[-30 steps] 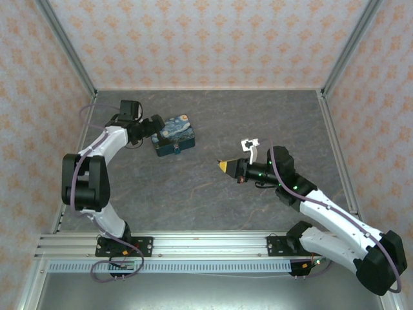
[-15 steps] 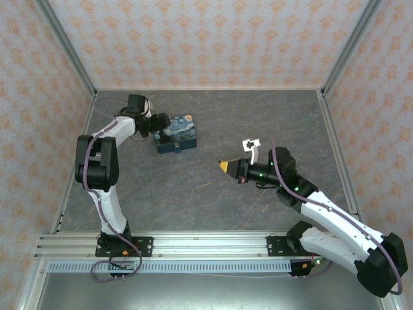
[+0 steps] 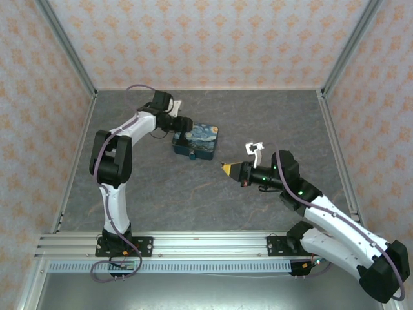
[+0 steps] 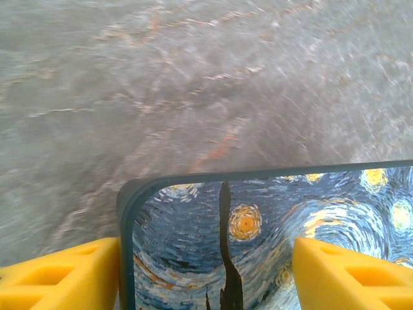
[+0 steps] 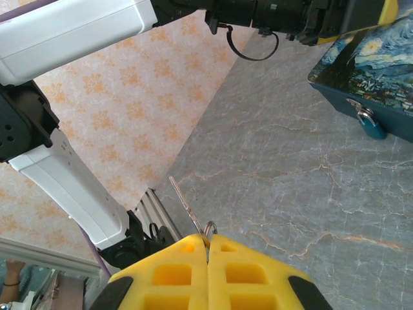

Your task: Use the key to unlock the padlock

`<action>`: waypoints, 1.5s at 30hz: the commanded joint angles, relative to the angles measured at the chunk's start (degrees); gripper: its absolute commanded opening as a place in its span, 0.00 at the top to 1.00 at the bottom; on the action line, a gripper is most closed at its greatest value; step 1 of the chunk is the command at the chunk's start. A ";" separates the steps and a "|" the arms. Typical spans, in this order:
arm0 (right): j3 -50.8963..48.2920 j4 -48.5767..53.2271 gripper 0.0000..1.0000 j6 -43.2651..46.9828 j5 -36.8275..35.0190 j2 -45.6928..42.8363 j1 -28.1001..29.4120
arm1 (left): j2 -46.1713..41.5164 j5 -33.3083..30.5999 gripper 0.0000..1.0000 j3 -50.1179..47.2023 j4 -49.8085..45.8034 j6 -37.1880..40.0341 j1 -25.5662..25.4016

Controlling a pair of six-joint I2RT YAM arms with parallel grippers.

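From above, my left gripper (image 3: 181, 124) reaches over the far left part of the grey table (image 3: 271, 116) and meets the far left corner of the painted tin (image 3: 199, 143). The padlock (image 3: 191, 155) is only a tiny speck on the tin's near side wall. My right gripper (image 3: 226, 168) hangs to the right of the tin and a little nearer. It is apart from the tin, with its yellow tips pointing left.

At my left wrist, my two yellow fingers (image 4: 58, 278) stand wide apart with a corner of the tin (image 4: 258, 232) between them. One lies against the tin's dark side wall, and the other covers part of the starry lid. I cannot tell whether they pinch the tin. Bare table (image 4: 193, 84) lies beyond the tin.

At my right wrist, my fingers (image 5: 171, 268) are pressed together and clamped on the key (image 5: 187, 205). Its ring shows at the tips and its thin blade sticks out past them. The tin (image 5: 377, 61) lies across the table from me. The padlock (image 5: 370, 123), teal with a grey shackle, hangs on the side wall that faces me, well apart from the key. My left arm (image 5: 71, 29) stretches white above the table toward the tin.
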State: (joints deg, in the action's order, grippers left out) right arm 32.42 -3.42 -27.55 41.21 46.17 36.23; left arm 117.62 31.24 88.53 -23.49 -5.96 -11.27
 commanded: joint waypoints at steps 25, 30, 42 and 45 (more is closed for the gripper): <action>-2.01 2.81 1.00 0.15 -5.00 -2.13 0.36 | -27.11 -6.06 0.07 -14.47 9.86 -3.31 1.66; -2.76 0.38 1.00 -1.13 -5.25 0.08 0.33 | -38.30 -4.22 0.07 -26.86 14.72 -4.21 1.74; -2.48 -11.11 1.00 -4.00 -4.51 9.15 0.18 | -59.11 0.00 0.11 -56.42 26.20 -11.52 -4.14; -2.34 -15.16 1.00 -5.48 -3.19 12.10 -0.70 | -63.11 2.07 0.11 -61.93 29.42 -13.34 -4.73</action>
State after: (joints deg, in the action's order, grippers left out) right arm 29.67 -11.57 -31.20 37.19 56.53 36.16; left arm 57.67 30.94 29.85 -0.12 -16.64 -15.55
